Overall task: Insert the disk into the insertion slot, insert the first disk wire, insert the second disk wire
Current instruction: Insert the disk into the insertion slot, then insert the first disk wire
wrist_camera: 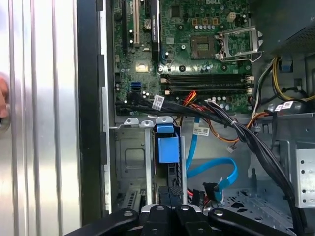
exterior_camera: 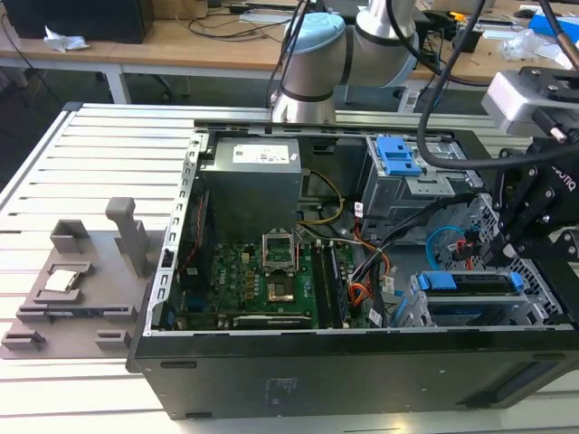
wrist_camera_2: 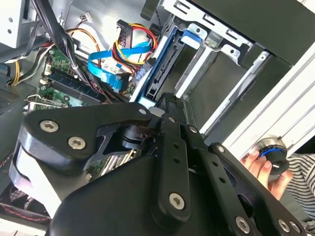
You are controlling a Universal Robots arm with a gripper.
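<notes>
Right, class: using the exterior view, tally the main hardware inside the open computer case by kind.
Silver-grey metal power supply box: 1
Green motherboard circuit board: 1
Grey sheet-metal drive cages: 2
Blue-framed silver-grey disk: 1
Total: 5

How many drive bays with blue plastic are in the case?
2. The taller bay with a blue latch is at the back; the insertion slot, holding the blue-framed disk, is nearer. Others may be hidden.

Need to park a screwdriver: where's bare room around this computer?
The slatted table is bare beyond the grey fixture, at the exterior view's left. Inside the case, cables crowd the space beside the insertion slot.
</notes>
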